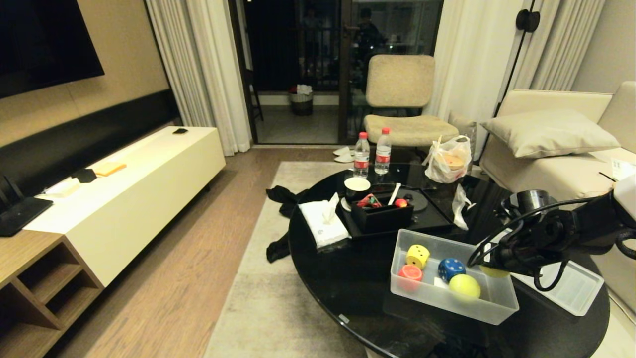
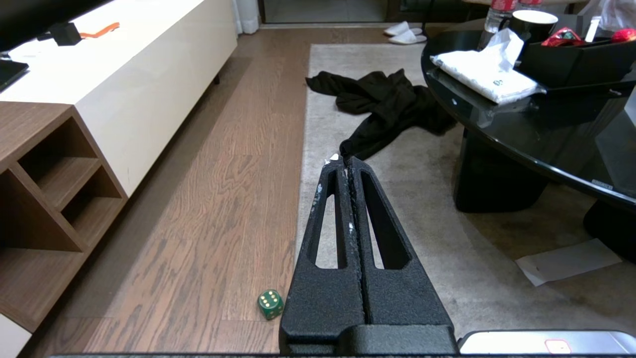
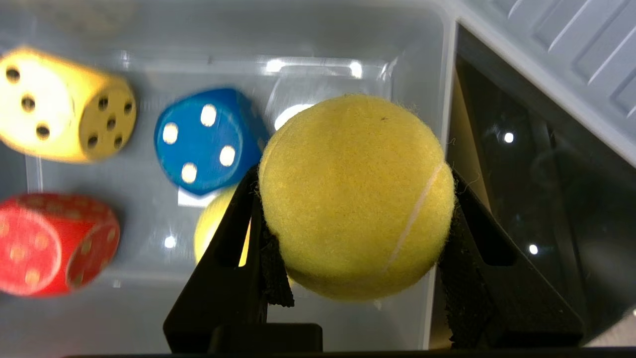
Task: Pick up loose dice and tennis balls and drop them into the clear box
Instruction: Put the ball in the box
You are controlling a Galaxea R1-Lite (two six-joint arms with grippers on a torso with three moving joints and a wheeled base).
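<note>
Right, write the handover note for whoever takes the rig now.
Right pincer: shut on a tennis ball, held over the clear box, near its right end.
Left pincer: shut, empty, parked low over the rug edge.
Done: yellow die, red die, blue die and the other ball are in the box.
Left: drop the held ball; fetch the green die from the wood floor. The lid lies right of the box.

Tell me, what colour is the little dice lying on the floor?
The dice is green with pale dots, seen best in the left wrist view.
</note>
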